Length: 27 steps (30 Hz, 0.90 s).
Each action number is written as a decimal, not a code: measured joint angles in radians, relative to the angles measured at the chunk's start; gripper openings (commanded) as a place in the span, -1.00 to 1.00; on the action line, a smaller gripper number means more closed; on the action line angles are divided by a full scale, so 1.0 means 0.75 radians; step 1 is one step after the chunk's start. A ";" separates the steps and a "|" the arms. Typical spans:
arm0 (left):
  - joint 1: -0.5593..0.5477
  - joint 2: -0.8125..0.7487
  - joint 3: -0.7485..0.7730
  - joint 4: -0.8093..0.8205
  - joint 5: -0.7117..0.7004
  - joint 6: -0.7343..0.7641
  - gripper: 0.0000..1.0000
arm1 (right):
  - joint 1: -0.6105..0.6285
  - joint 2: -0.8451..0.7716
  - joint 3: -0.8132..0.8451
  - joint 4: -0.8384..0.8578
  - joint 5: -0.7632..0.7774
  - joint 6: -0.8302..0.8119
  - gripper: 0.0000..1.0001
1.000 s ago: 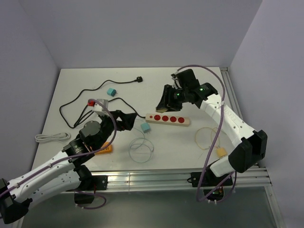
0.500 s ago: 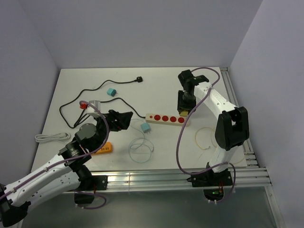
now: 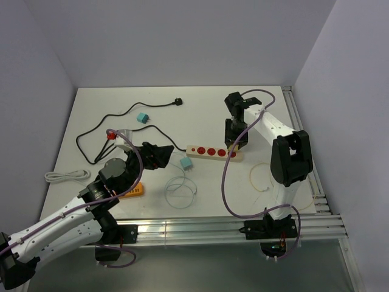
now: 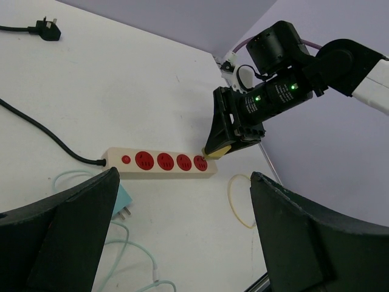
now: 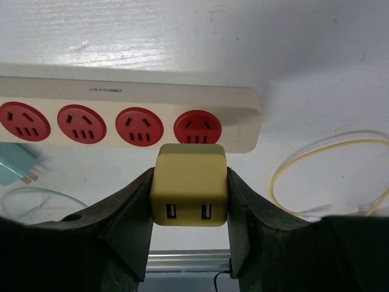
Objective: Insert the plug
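Swung across from the far side since 1 second ago, the right arm [image 3: 276,137] now hangs over the right end of the strip, and the left arm [image 3: 73,213] has barely moved. Both work over the flat white table [image 3: 206,112]. On it lies the long cream plastic power strip [image 3: 209,151] with 4 round red sockets, fed by a thin black cable [image 3: 109,121].

The left claw [image 3: 159,154] gapes wide with nothing between its fingers, high above the table.

The right claw [image 5: 189,210] is clamped on the sides of the yellow cube-shaped USB plug [image 5: 189,188], 1 finger on each side. The plug sits right at the rightmost socket; whether its prongs have gone in cannot be told.
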State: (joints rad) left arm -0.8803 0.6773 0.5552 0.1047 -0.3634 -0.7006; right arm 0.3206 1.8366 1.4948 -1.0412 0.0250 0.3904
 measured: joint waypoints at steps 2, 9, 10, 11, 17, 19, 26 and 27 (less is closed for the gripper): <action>0.000 0.001 -0.002 0.005 0.000 0.000 0.88 | 0.000 0.003 -0.015 0.013 -0.005 -0.002 -1.00; 0.000 0.018 -0.002 0.009 0.000 0.000 0.88 | 0.000 0.003 -0.064 0.027 -0.012 -0.015 -1.00; 0.000 0.020 -0.002 0.010 0.000 0.000 0.88 | 0.000 0.003 -0.069 0.026 -0.014 -0.016 -1.00; 0.000 0.021 -0.002 0.010 0.000 0.000 0.88 | 0.000 0.003 -0.077 0.032 -0.015 -0.018 -1.00; 0.000 0.034 -0.002 0.020 0.001 0.000 0.87 | 0.000 0.003 -0.090 0.045 -0.024 -0.021 -1.00; 0.000 0.037 -0.002 0.022 0.001 0.000 0.88 | 0.000 0.003 -0.090 0.051 -0.025 -0.023 -1.00; 0.000 0.037 -0.002 0.025 0.001 0.000 0.88 | 0.000 0.013 -0.090 0.068 -0.023 -0.024 -1.00; 0.000 0.037 -0.002 0.026 0.001 0.000 0.88 | 0.000 0.017 -0.090 0.070 -0.023 -0.024 -1.00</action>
State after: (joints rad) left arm -0.8803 0.7048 0.5537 0.1242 -0.3630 -0.7006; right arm 0.3206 1.8492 1.4273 -0.9890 0.0074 0.3725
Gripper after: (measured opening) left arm 0.940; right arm 0.519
